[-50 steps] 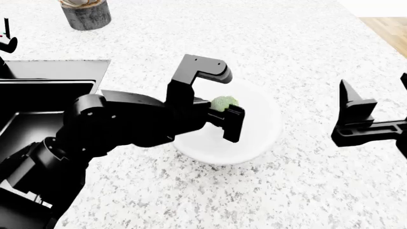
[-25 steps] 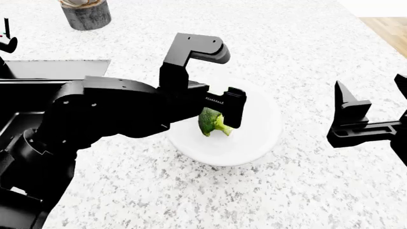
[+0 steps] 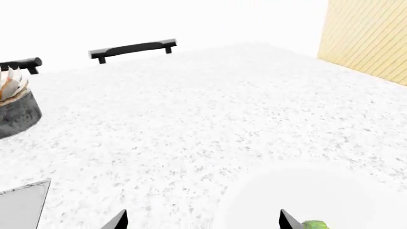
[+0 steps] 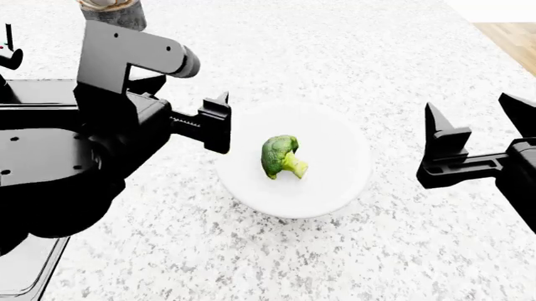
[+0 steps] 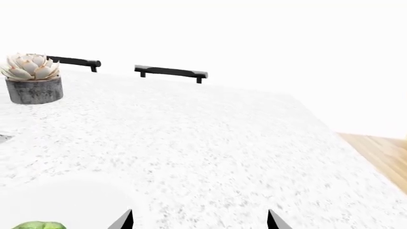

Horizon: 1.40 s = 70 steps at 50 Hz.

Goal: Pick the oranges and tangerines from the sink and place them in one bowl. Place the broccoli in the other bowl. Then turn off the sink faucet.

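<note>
While the broccoli (image 4: pixel 282 157) lies on its side inside the white bowl (image 4: pixel 343 141), the left gripper (image 4: pixel 219 123) beside the bowl and the right gripper (image 4: pixel 481 135) are both released, empty. Probably light and firm; grasp its stalk.

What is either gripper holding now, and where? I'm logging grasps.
Nothing. The broccoli lies loose in the white bowl; the left gripper and right gripper are open.
</note>
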{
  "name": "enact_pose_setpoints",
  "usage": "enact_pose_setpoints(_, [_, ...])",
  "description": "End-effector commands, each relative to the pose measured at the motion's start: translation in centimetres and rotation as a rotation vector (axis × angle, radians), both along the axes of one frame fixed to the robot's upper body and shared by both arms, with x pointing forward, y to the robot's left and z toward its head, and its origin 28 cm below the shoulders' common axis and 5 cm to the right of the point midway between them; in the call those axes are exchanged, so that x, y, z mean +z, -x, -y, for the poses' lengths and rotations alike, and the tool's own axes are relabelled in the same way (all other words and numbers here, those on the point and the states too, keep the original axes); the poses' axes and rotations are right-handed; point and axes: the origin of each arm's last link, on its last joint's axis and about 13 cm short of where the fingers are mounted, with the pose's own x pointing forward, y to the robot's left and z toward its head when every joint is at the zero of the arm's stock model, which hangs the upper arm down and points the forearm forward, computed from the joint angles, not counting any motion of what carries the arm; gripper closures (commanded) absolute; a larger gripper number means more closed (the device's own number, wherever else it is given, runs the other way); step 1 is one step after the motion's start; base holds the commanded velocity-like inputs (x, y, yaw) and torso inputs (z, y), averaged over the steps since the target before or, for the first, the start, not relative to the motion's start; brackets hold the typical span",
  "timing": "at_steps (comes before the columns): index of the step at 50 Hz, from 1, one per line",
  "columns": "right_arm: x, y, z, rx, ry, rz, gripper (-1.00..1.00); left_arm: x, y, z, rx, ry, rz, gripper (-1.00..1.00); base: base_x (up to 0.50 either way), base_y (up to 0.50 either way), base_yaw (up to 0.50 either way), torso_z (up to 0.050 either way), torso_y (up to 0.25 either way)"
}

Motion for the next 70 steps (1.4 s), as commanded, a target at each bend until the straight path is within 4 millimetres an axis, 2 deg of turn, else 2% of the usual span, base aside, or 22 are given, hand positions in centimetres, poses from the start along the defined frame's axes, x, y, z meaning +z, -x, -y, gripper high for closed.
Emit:
enact_pose_setpoints(1, [0.0, -0.4, -0.3, 0.011, -0.008, 0.038, -1.0, -1.1, 3.6, -2.7, 0.183, -0.027, 0.058, -1.0, 0.0, 0.0, 0.0, 0.0, 0.0])
enact_pose_setpoints(6, [-0.5, -0.5, -0.3, 0.016, -0.01, 0.023, -1.0, -1.5, 4.1, -3.2, 0.2, -0.017, 0.047, -1.0, 0.0, 0.0, 0.0, 0.0, 0.0])
enact_pose_setpoints(7, [-0.6, -0.6, -0.3, 0.024, 0.035, 0.006, -1.0, -1.5, 4.1, -3.2, 0.203, -0.013, 0.049, -1.0, 0.0, 0.0, 0.0, 0.0, 0.0])
enact_pose_setpoints(12, [-0.2, -0.1, -0.6, 0.027, 0.001, 0.013, -1.0, -1.5, 4.3, -3.3, 0.21, -0.002, 0.053, -1.0, -0.06, 0.16, 0.0, 0.0, 0.0])
enact_pose_setpoints(26, [-0.8, -0.3, -0.6, 0.015, -0.017, 0.019, -1.0, -1.4, 4.4, -3.4, 0.218, 0.004, 0.054, -1.0, -0.48, 0.23, 0.0, 0.0, 0.0])
enact_pose_setpoints(44, [-1.1, 0.3, -0.8, 0.019, 0.012, 0.021, -1.0, -1.3, 4.7, -3.7, 0.22, 0.019, 0.059, -1.0, -0.06, 0.49, 0.0, 0.0, 0.0])
enact_pose_setpoints(70, [-1.5, -0.4, -1.1, 0.027, -0.001, 0.022, -1.0, -1.8, 4.5, -3.7, 0.219, 0.034, 0.048, -1.0, 0.01, 0.5, 0.0, 0.0, 0.0])
